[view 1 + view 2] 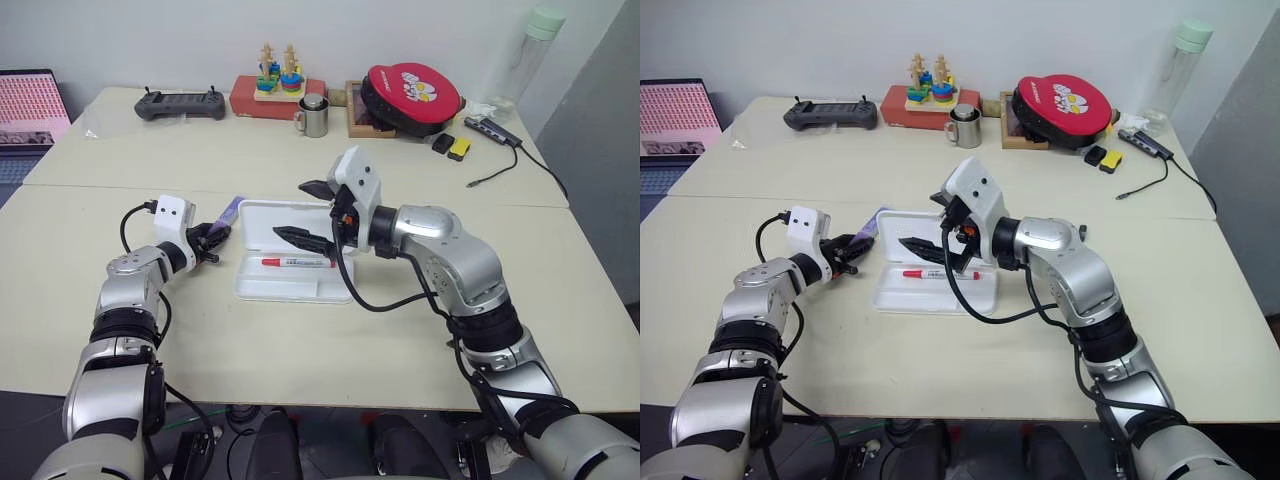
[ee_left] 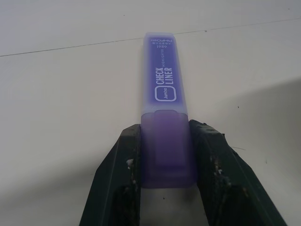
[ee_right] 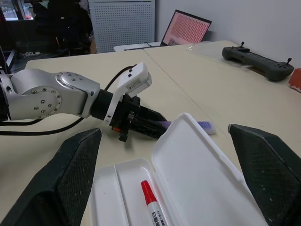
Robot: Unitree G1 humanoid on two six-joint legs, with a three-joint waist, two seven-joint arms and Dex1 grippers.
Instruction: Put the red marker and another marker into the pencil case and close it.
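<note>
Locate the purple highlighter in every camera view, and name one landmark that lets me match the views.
Left eye view: purple highlighter lies on the table by the open pencil case's left edge, clamped in the left gripper.
Right eye view: same spot, left of the case.
Left wrist view: centre, label up, cap end between the fingers.
Right wrist view: a sliver behind the raised lid.
Shared landmark: the highlighter's purple barrel itself.
</note>
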